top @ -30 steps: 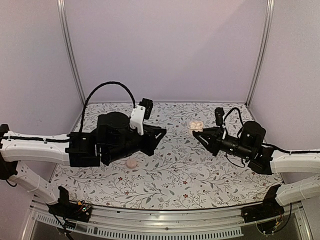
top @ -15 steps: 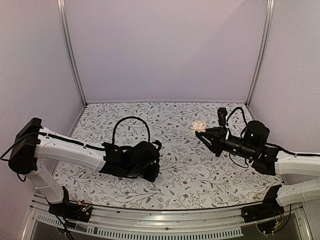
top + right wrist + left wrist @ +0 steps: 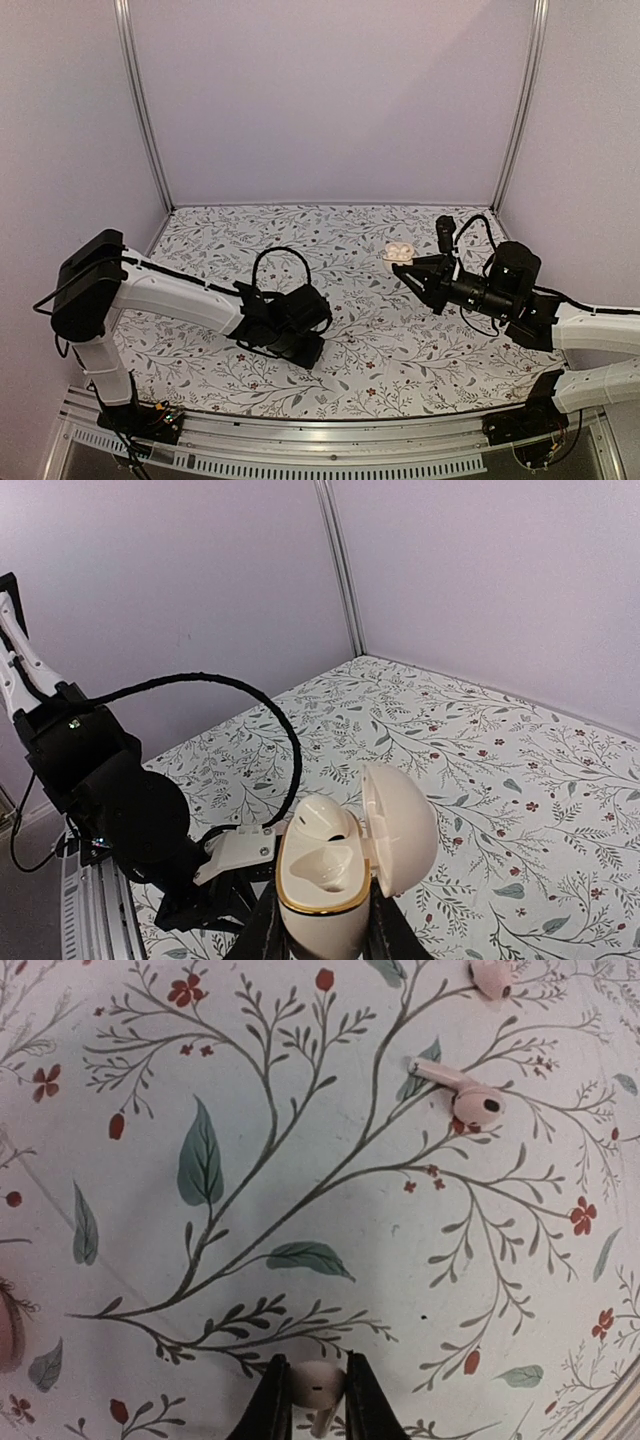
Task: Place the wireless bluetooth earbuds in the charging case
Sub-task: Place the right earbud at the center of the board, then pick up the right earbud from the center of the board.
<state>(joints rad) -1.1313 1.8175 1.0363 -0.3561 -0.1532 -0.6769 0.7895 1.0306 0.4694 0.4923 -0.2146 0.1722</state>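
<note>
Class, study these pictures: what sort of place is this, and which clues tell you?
Probably a robotics test booth, not a home: plain lilac wall panels framed by metal corner posts, a floral-print tabletop, and two white-and-black robot arms bolted at its near edge.

Soft, even light is falling from overhead, leaving the table (image 3: 400, 350) bright. Faint diffuse shadows are pooling beneath both arms toward the table's near edge. The overhead view is bowing the frame posts (image 3: 140, 100) at its sides. The left tool (image 3: 315, 1375) and its earbud (image 3: 318, 1384) are reading slightly soft up close. The charging case (image 3: 320, 900) is carrying a mild sheen.
</note>
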